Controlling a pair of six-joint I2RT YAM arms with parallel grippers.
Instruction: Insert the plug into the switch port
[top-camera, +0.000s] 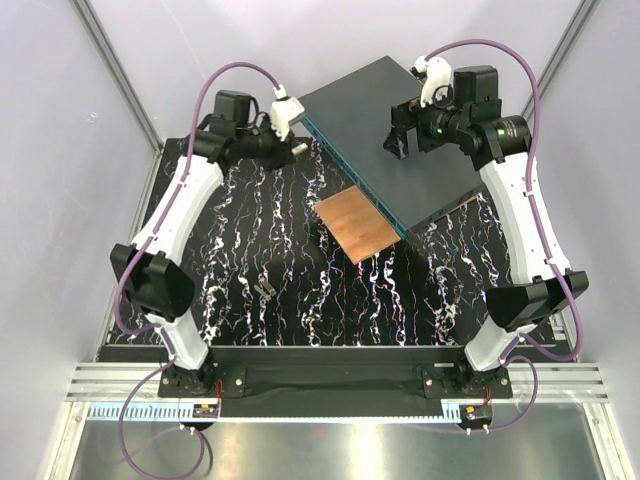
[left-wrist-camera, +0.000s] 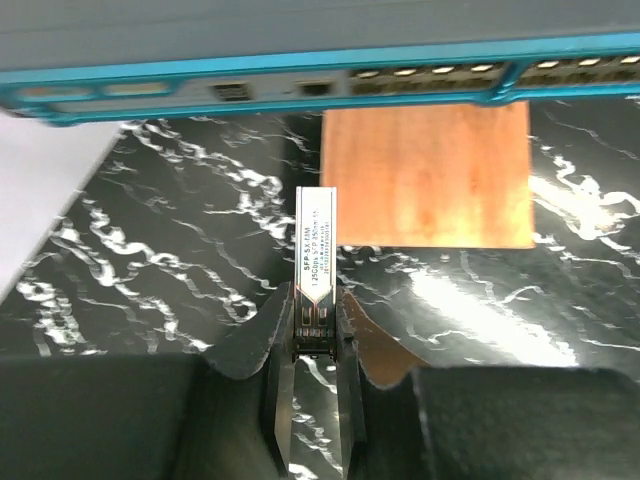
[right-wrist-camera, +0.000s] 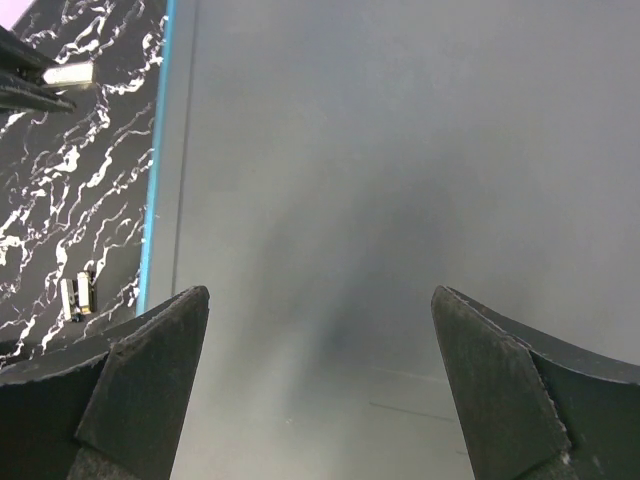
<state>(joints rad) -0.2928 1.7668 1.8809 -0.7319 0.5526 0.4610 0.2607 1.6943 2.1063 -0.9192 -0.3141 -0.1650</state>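
1. Plug (left-wrist-camera: 317, 262), a slim silver module with a printed label, is sitting pinched at its rear end between the fingers of the left claw (left-wrist-camera: 315, 325). Its front end is sticking out ahead of the fingertips, above the black marbled counter (left-wrist-camera: 150, 230).
2. The left claw is standing narrow, gripping the plug and nothing else. In the overhead view it is hovering just off the left corner of the dark-grey box (top-camera: 400, 120).
3. The switch port (left-wrist-camera: 315, 88) is one of many sockets lining the teal face (left-wrist-camera: 120, 100) of that box. It is lying roughly in line with the plug's tip. The plug is pointing at the face but is not touching it; a gap is showing between them.
4. A wooden board (left-wrist-camera: 428, 175) is lying flat on the counter against the foot of the teal face, just right of the plug's line.
5. The right claw (right-wrist-camera: 318, 292) is hanging over the flat top of the box with its jaws spread wide, holding nothing.
6. A small loose part (top-camera: 265, 290) is lying on the counter, well apart from both claws.
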